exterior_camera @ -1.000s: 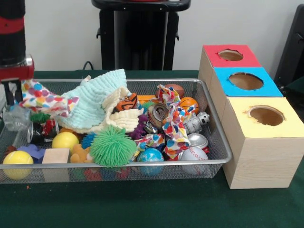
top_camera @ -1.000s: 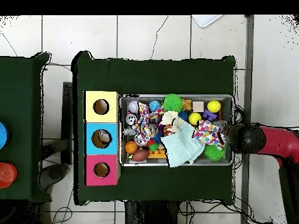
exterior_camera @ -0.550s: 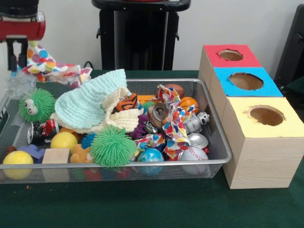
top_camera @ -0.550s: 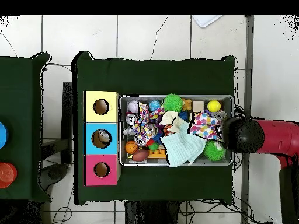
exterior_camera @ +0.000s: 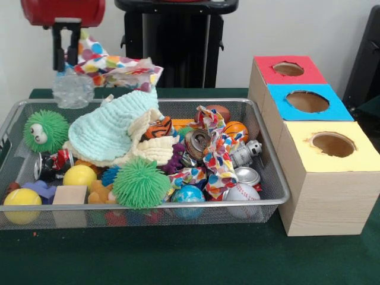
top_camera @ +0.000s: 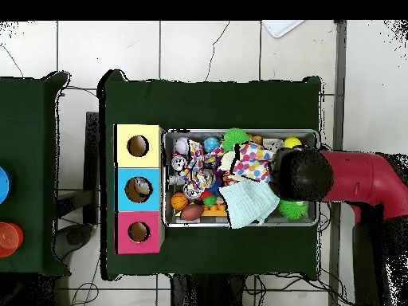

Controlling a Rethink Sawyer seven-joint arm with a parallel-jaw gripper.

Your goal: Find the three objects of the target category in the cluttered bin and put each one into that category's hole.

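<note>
My gripper [exterior_camera: 67, 64] hangs high above the back left of the wire bin [exterior_camera: 279, 185], shut on a polka-dot cloth [exterior_camera: 116, 63] that trails to the right. A crumpled clear plastic bottle [exterior_camera: 72, 89] hangs just under the fingertips, lifted with it. In the overhead view the arm's dark head [top_camera: 305, 175] covers the gripper, and the cloth [top_camera: 253, 161] spreads over the bin's middle. Balls lie in the bin: a baseball [exterior_camera: 240, 193], a basketball [exterior_camera: 236, 129], a football [exterior_camera: 221, 111], a globe ball [exterior_camera: 188, 194] and a yellow ball [exterior_camera: 81, 175]. The red hole [exterior_camera: 288, 69], blue hole [exterior_camera: 307, 101] and yellow hole [exterior_camera: 333, 144] stand at the right.
A mint washcloth [exterior_camera: 113, 127] lies heaped in the bin beside a green furry ball with eyes [exterior_camera: 46, 130] and a green spiky ball [exterior_camera: 141, 183]. A second polka-dot cloth [exterior_camera: 217, 157], crushed cans [exterior_camera: 198, 142], a toy robot [exterior_camera: 246, 152] and a wooden block [exterior_camera: 69, 195] lie among them.
The gripper has risen and moved right from the bin's left end, carrying the cloth and the clear plastic bottle. The green furry ball now lies uncovered.
</note>
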